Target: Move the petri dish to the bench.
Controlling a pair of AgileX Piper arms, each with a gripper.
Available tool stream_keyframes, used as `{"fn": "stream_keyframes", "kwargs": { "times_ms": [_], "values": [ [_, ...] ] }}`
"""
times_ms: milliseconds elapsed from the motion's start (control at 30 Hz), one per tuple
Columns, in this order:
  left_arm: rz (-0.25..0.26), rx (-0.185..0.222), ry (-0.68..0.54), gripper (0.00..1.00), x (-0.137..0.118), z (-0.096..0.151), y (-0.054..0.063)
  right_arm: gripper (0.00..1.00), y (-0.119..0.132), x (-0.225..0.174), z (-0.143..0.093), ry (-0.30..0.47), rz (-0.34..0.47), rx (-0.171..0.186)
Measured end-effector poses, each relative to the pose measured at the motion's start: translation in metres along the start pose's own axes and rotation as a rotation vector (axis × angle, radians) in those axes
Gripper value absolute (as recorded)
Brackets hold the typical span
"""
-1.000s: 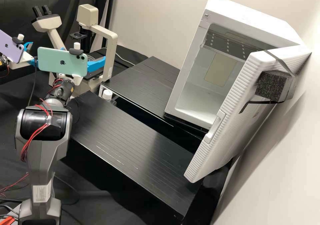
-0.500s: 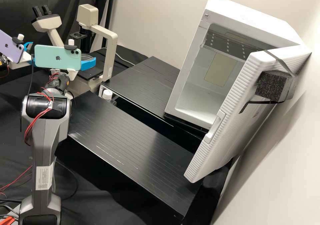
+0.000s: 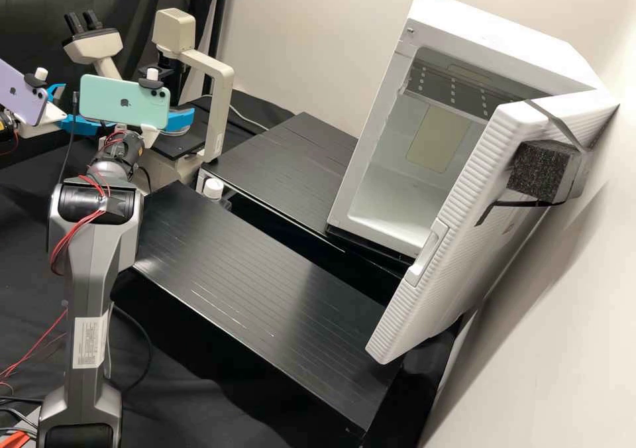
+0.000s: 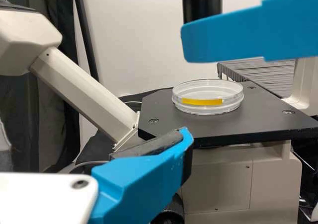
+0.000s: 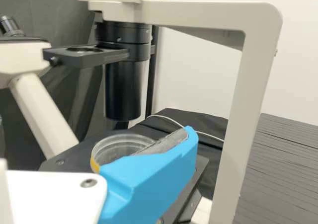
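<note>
Going left to right in the high view, we first see the left end effector (image 3: 55, 93), its blue fingers spread with nothing between them. In the left wrist view we find the petri dish (image 4: 207, 108) apart from it, beyond the fingertip; the dish sits flat on the black stage (image 4: 161, 110) of the microscope (image 3: 215, 77), a yellow strip on its clear side.

Next comes the right end effector (image 3: 151, 134), nearer the microscope, and we see it spread too. In the right wrist view one finger passes in front of the dish, hiding part of it, with the grey pad facing its way (we can't tell whether the two touch).

To the right of that stands a white-capped bottle (image 3: 213, 189), then the slatted black bench (image 3: 258, 282) running toward us. Farthest right, we have a white cabinet (image 3: 490, 27) with its ribbed door (image 3: 450, 236) open.
</note>
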Motion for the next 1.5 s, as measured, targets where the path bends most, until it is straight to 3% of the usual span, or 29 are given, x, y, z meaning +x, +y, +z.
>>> {"fn": "stream_keyframes", "kwargs": {
  "times_ms": [500, 667, 933, 1000, 1200, 1267, 1333, 1500],
  "values": [
    [0.000, 0.000, 0.000, 1.00, 0.000, 0.000, 0.000, 1.00, -0.016, 0.033, 0.030, -0.081, -0.050, -0.057],
    [0.000, 0.000, 0.000, 1.00, 0.000, 0.000, 0.000, 1.00, -0.011, 0.046, 0.033, -0.084, -0.028, -0.061],
    [0.000, 0.000, 0.000, 1.00, 0.000, 0.000, 0.000, 1.00, -0.013, 0.055, 0.031, -0.091, -0.068, -0.051],
    [0.000, 0.000, 0.000, 1.00, 0.000, 0.000, 0.000, 1.00, -0.014, 0.056, 0.031, -0.092, -0.068, -0.038],
    [0.000, 0.000, 0.000, 1.00, 0.000, 0.000, 0.000, 1.00, -0.014, 0.056, 0.031, -0.094, -0.069, 0.101],
    [0.000, 0.000, 0.000, 1.00, 0.000, 0.000, 0.000, 1.00, -0.015, 0.055, 0.032, -0.088, -0.061, 0.125],
    [0.000, 0.000, 0.000, 1.00, 0.000, 0.000, 0.000, 1.00, -0.019, 0.052, 0.035, -0.082, -0.045, 0.138],
    [0.000, 0.000, 0.000, 1.00, 0.000, 0.000, 0.000, 1.00, -0.026, 0.047, 0.031, -0.060, -0.013, 0.122]
  ]
}}
